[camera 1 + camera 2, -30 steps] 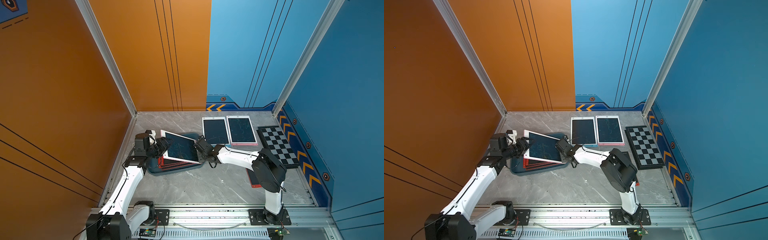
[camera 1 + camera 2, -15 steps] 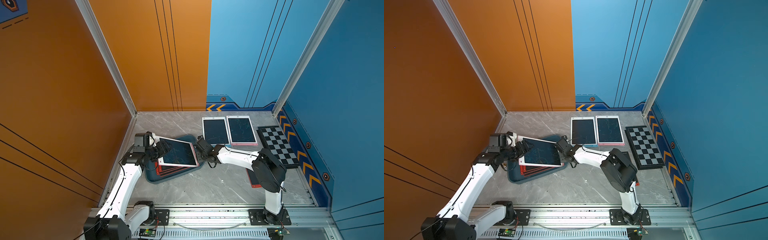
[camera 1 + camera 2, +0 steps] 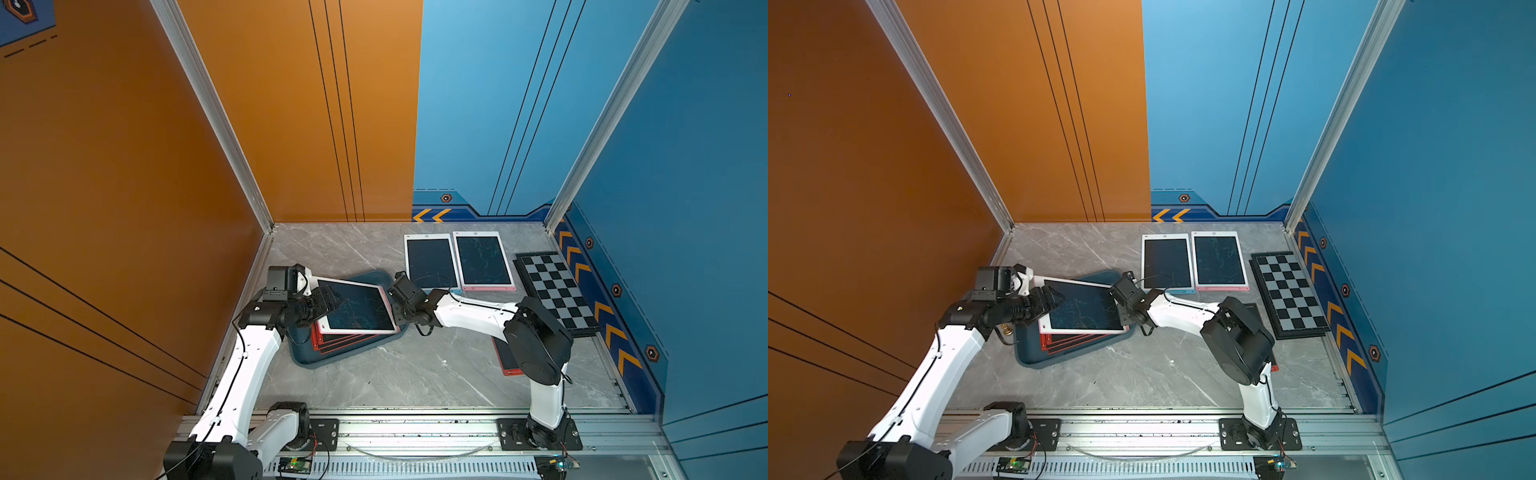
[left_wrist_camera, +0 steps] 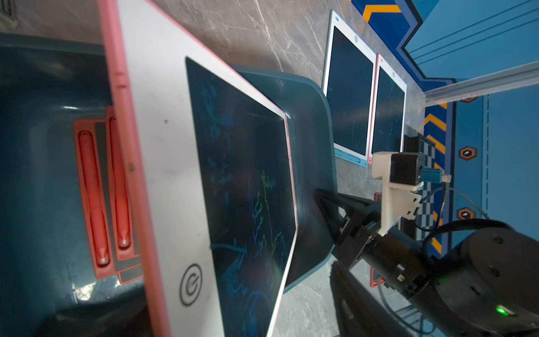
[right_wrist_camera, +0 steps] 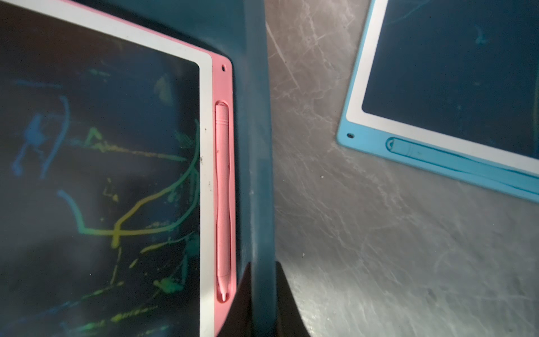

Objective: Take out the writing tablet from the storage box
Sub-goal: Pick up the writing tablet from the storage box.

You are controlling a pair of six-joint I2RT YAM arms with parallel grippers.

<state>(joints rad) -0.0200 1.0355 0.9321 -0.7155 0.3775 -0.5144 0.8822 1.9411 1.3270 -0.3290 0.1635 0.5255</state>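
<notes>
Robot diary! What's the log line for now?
left gripper: open, closing on pink tablet | right gripper: shut on storage box rim | red tablets: in box | tablet not yet out

The pink writing tablet (image 3: 357, 307) covers all but the edges of the red tablets (image 3: 328, 343) in the storage box (image 3: 301, 354), my right elbow (image 3: 536, 340) hides most of a lone red tablet (image 3: 505, 360) on the bench (image 3: 415, 374), and my left claw (image 3: 332, 300) has no hold yet.

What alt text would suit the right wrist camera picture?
The right gripper pinches the rim of the dark teal storage box. Within the box is a pink-edged writing tablet with colourful scribbles and a pink pen; outside, a blue tablet lies on the grey table.
</notes>
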